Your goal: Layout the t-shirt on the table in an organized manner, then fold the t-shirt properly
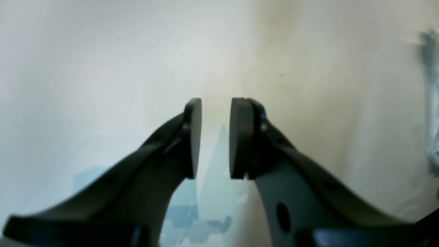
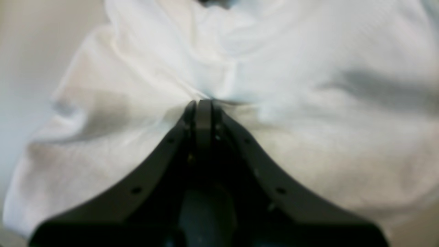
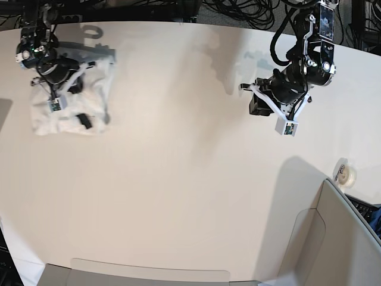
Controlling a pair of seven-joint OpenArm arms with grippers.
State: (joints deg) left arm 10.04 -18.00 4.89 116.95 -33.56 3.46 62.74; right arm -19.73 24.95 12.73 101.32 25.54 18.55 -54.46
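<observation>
The t-shirt [image 3: 95, 77] lies bunched in a white heap at the far left of the table [image 3: 178, 155]; some of its dark print shows. In the right wrist view the t-shirt [image 2: 308, 103] fills the frame, wrinkled. My right gripper [image 2: 204, 103] is shut on a pinched fold of it; in the base view the right gripper [image 3: 75, 88] sits on the heap. My left gripper [image 1: 215, 137] is open and empty over the bare table [image 1: 103, 68]. In the base view the left gripper [image 3: 257, 106] hangs at the far right, well away from the shirt.
A roll of tape [image 3: 346, 173] lies near the table's right edge. A grey-beige panel [image 3: 339, 238] stands at the bottom right, and another [image 3: 149, 277] runs along the bottom edge. Cables [image 3: 238, 9] run behind the far edge.
</observation>
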